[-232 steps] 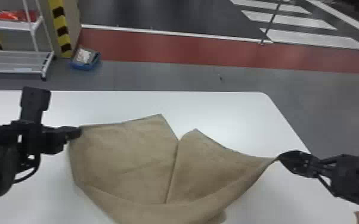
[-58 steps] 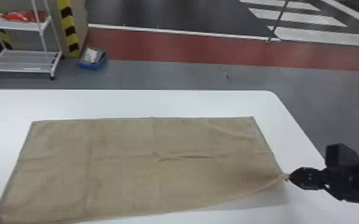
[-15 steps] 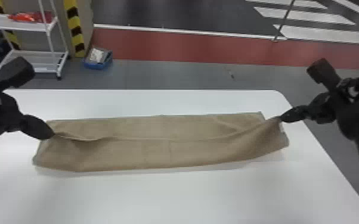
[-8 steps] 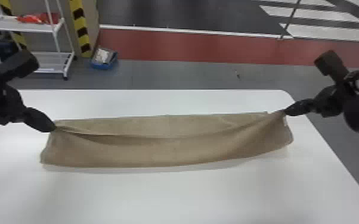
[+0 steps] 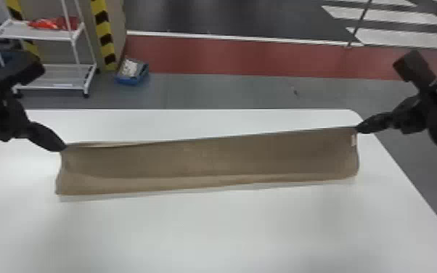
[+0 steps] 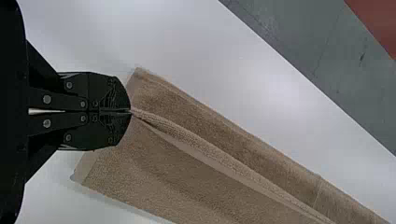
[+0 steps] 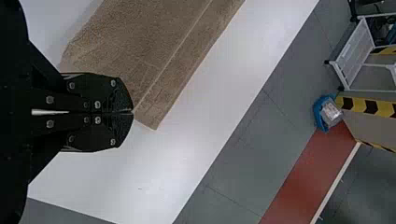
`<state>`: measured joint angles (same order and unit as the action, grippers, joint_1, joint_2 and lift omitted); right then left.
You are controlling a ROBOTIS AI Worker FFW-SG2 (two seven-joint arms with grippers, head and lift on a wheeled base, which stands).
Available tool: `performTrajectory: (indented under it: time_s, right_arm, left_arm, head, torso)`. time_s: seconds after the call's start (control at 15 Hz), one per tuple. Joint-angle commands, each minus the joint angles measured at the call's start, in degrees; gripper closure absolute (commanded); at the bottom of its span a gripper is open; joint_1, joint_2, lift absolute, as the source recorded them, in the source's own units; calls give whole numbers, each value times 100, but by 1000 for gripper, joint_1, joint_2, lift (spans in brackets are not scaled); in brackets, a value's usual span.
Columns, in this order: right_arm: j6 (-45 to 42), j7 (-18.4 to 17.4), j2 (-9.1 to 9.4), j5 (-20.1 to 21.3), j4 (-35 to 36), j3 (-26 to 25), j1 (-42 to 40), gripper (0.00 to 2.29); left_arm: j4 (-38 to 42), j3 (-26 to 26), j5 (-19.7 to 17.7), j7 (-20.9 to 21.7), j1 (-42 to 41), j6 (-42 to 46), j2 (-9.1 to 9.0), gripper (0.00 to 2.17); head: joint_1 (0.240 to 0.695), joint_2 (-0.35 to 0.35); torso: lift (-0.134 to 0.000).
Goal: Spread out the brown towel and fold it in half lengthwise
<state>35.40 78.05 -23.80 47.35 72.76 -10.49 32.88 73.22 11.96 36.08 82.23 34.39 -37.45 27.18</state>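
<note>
The left gripper is pinching one corner of the brown towel, its two fingers pressing together on the cloth, and across the table the right gripper is clamping the other corner just as tightly. Between them the long edge is stretching nearly straight, while the fold is lying along the side nearer the robot.

From where I'm standing, the spreading looks done: the towel is running out long and fairly smooth, with no big bunching. The lengthwise fold looks well along but unfinished. The near half is standing up off the table, and in both wrist views a strip of the under layer is showing beyond the held edge, so the two long edges aren't meeting yet.

What's remaining, I'd judge, is carrying that edge to the far one, laying it down, letting go of both corners and perhaps smoothing the top. The held edge is slanting a little in the head view, so the right end could be landing farther over than the left.
</note>
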Motion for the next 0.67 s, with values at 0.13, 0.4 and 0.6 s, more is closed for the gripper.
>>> performTrajectory:
  time_s: [0.13, 0.4, 0.6]
  right_arm:
    - [-81, 28, 68, 319, -359, 222, 149, 1808]
    - [-275, 28, 147, 582, -667, 328, 342, 1808]
    - [-363, 28, 147, 714, -816, 363, 483, 1808]
  left_arm:
    - [-537, 403, 39, -84, 437, 92, -99, 1399]
    - [-678, 491, 92, -128, 542, 110, -160, 1399]
    - [-933, 518, 109, -216, 735, 198, -187, 1399]
  head:
    - [692, -114]
    - [695, -116]
    - [694, -114]
  torso:
    - [-125]
    - [-125]
    - [-125]
